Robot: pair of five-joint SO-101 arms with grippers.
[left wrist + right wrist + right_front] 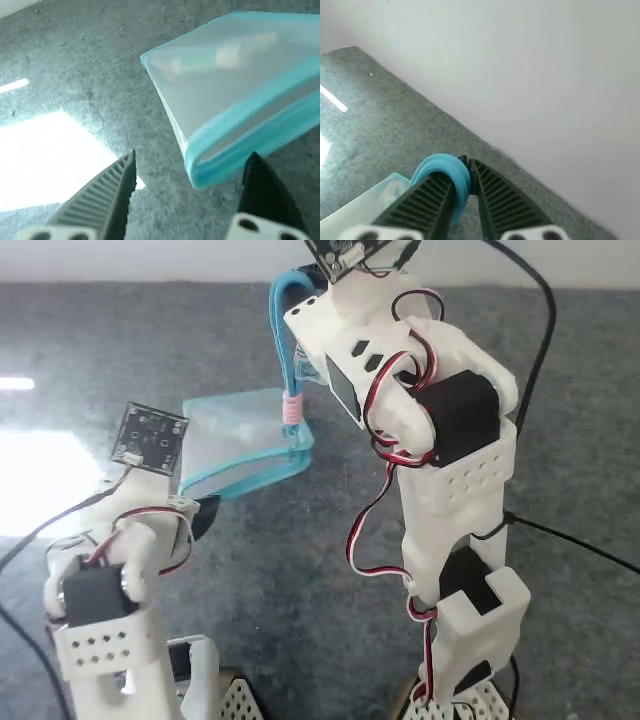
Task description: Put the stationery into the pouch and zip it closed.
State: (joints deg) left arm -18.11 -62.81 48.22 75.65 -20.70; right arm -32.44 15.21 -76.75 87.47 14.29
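My left pincer (192,159) stands wide open and holds nothing, with one corner of the single teal-trimmed translucent pouch (235,85) just ahead between its tips. Farther off, my right pincer (468,161) is clamped on the pouch's one blue loop strap (442,170), above the grey table (75,75).

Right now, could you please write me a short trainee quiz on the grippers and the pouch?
1. True or false: the left gripper is open.
2. The right gripper holds: A) a pen, B) the blue strap, C) nothing?
3. Fill in: the pouch has ____ trim.
Key: 1 true; 2 B; 3 blue.
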